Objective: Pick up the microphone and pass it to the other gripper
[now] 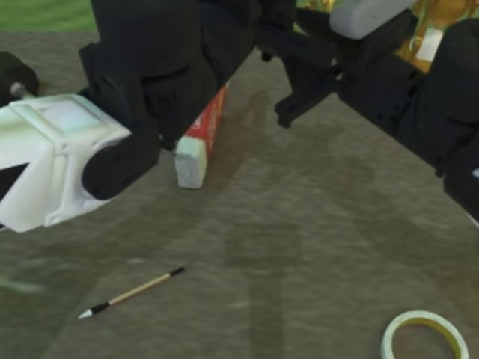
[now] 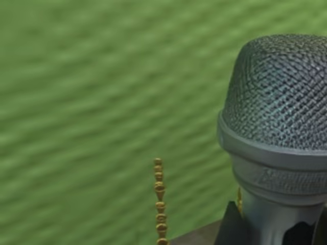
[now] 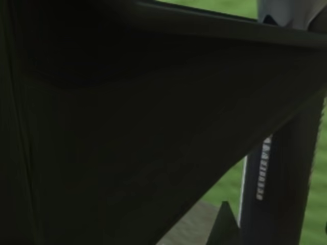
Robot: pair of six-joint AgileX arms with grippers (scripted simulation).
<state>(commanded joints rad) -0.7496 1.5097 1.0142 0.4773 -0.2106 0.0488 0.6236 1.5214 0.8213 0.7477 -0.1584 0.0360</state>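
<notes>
The microphone (image 2: 278,102) fills the left wrist view: a rounded grey mesh head on a grey collar. My left gripper (image 2: 278,230) is shut on its neck, with a black finger (image 2: 232,228) on each side. In the top view the microphone is hidden under my left arm (image 1: 165,60), which reaches over the back of the table. My right gripper (image 1: 278,84) comes in from the right at the back, fingers spread open. Its wrist view shows the mic's black handle (image 3: 276,194) with white lettering beside one fingertip (image 3: 225,227); a large dark arm part fills the remainder.
A red-and-white box (image 1: 200,142) lies under the left arm. A thin tan stick with black ends (image 1: 131,293) lies near the front left. A pale tape ring (image 1: 424,340) sits at the front right corner. A yellow object (image 1: 441,26) stands at the back right.
</notes>
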